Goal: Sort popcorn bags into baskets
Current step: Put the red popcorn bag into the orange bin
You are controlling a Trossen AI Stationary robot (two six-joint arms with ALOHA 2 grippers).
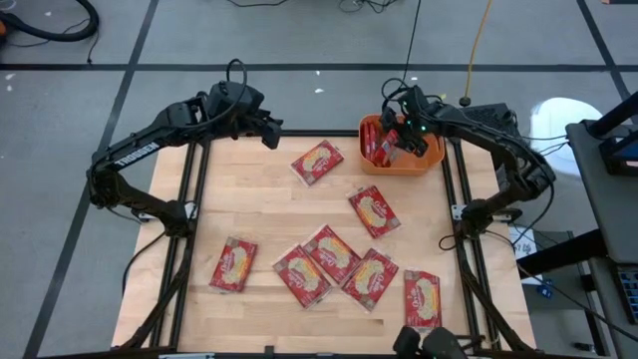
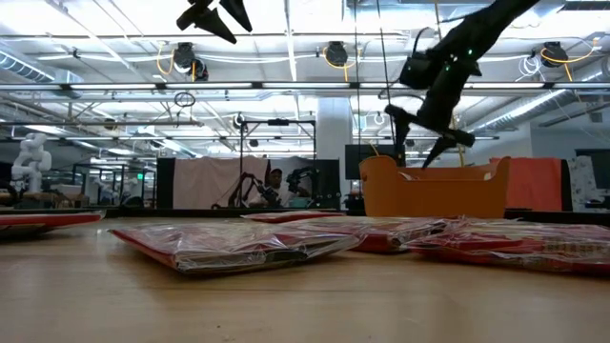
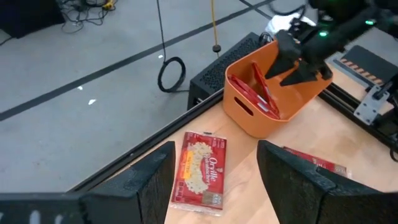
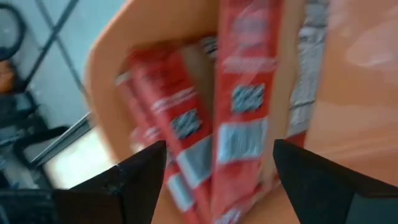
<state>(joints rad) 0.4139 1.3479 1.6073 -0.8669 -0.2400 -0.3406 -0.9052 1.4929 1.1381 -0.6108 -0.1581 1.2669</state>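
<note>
Tabletop's far right corner: our right gripper (image 1: 403, 141) hangs wide over the tub (image 1: 431, 162), empty. Next, grab another bag (image 1: 318, 163); left gripper (image 1: 271, 133) waits open.

The table (image 1: 269, 214) is pale wood with visible plank seams, matt, framed by dark metal rails. The popcorn bags (image 1: 376, 211) wear glossy, crinkled clear film that catches the ceiling lights. Beneath the right gripper (image 1: 408, 143), the orange basket (image 1: 424, 163) is smooth, slightly shiny plastic. The floor (image 1: 299, 30) looks like polished grey concrete.
</note>
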